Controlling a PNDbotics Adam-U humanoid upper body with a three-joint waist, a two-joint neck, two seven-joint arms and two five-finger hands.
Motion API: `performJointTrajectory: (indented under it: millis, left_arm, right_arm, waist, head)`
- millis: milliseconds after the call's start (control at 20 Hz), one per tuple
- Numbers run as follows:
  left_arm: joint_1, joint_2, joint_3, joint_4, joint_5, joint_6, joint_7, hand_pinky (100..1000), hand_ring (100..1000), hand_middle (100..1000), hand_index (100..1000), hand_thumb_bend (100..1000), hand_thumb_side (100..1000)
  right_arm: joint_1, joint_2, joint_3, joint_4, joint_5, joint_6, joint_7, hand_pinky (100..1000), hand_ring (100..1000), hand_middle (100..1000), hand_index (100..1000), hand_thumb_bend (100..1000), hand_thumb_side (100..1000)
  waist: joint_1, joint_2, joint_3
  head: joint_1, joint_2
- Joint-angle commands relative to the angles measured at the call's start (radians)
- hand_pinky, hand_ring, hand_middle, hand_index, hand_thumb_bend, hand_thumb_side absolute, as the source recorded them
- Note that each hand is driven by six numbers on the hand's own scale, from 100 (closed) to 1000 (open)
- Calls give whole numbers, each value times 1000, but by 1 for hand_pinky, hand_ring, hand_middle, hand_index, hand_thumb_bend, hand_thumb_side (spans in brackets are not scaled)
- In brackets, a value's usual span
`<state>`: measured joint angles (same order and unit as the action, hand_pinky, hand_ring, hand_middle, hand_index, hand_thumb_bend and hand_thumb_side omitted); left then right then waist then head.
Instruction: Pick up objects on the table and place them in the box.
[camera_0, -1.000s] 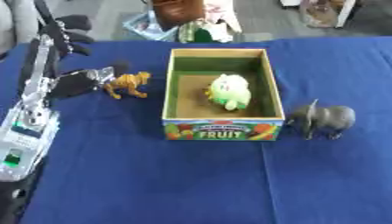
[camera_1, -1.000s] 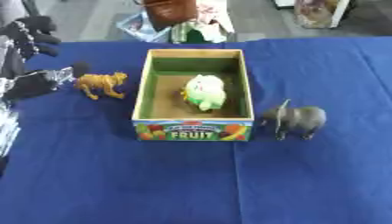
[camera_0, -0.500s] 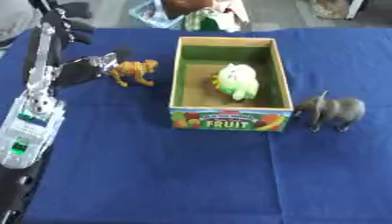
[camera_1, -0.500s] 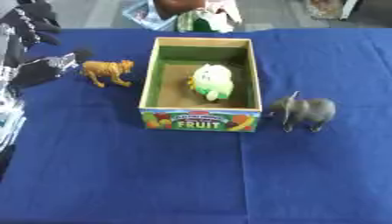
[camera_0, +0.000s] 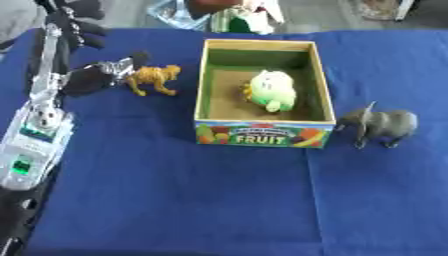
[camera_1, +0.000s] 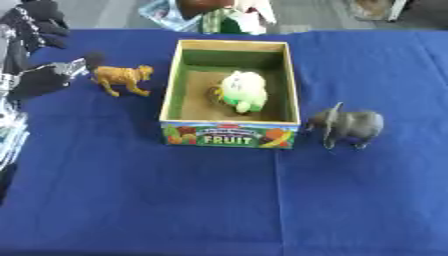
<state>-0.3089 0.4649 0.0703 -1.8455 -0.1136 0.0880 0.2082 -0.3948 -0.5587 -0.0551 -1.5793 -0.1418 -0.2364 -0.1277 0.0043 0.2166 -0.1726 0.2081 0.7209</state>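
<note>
blue tablecloth (camera_0: 219, 200) carries the box (camera_0: 262, 134); left hand (camera_0: 92, 79), fingers unclear, touches the lion (camera_0: 153, 78).

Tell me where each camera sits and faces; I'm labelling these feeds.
Left eye view: in the head, looking down at the fruit box; the left arm and left robot hand show at left.
Right eye view: beside it, same downward look; less arm shows.
Both share the box, the orange toy animal, the grey elephant and the blue tablecloth.
</note>
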Motion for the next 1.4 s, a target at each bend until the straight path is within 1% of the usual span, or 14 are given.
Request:
performJointTrajectory:
  millis: [50,350,500,550,650,700,750,800,950,1100,1250,1400]
  left_arm:
    - [-9,13,7,-11,3,2,3,591,632,663,776,854,253]
    - [-10,13,6,-10,2,2,1,591,632,663,776,854,252]
    - [-10,15,3,-10,0,3,-5,592,633,664,776,854,254]
    - [-9,15,3,-9,0,3,-6,592,633,664,777,854,255]
    - [-10,15,0,-8,0,4,-11,592,633,665,777,854,255]
    - [-11,15,-2,-7,0,4,-14,592,633,665,777,854,256]
    - [-11,15,-3,-7,-1,4,-17,591,632,665,777,855,256]
    - [-12,15,-5,-6,-1,4,-19,592,633,665,777,855,256]
    - [-12,14,-7,-5,-1,4,-24,591,633,665,777,854,256]
    - [-13,14,-9,-5,-1,4,-29,593,633,665,778,855,257]
    - [-13,12,-10,-5,-1,4,-31,595,632,665,778,854,252]
    - [-14,11,-13,-5,0,4,-34,600,632,665,778,854,251]
  right_arm:
    - [-7,-24,-9,-13,-3,0,-1,518,667,710,822,365,146]
    - [-10,-28,-7,-12,1,2,2,519,669,712,822,359,142]
    - [-17,-54,12,-3,30,9,28,531,688,729,832,390,136]
    - [-21,-66,23,2,44,11,42,542,710,745,839,414,127]
    - [-32,-98,54,13,74,11,73,564,740,768,852,456,140]
    - [-39,-118,73,20,90,9,89,578,757,783,859,460,140]
    - [-47,-134,92,27,106,5,106,596,774,796,868,495,130]
    - [-55,-152,114,35,122,0,121,604,783,804,872,472,154]
    - [-92,-186,182,70,173,-17,172,619,797,813,878,485,170]
    - [-128,-188,218,115,226,-36,226,619,795,810,877,490,168]
    - [-152,-172,228,151,275,-53,278,617,793,806,875,491,163]
    - [-169,-155,235,177,296,-65,330,617,793,805,874,490,158]
  waist:
    - [-1,-13,-1]
    - [-1,-12,0]
    - [-2,-14,3]
    - [-3,-16,4]
    - [-4,-17,8]
    - [-6,-18,10]
    - [-7,-18,12]
    - [-7,-19,15]
    - [-9,-21,20]
    - [-10,-22,23]
    - [-10,-21,26]
    - [-11,-18,29]
  head:
    - [0,-5]
    - [-4,-14]
    - [-11,-16]
    - [-13,-16]
    - [-17,-19]
    - [-20,-20]
    - [-22,-20]
    - [-23,-21]
    - [-26,-21]
    - [-28,-20]
    - [-31,-18]
    - [-32,-17]
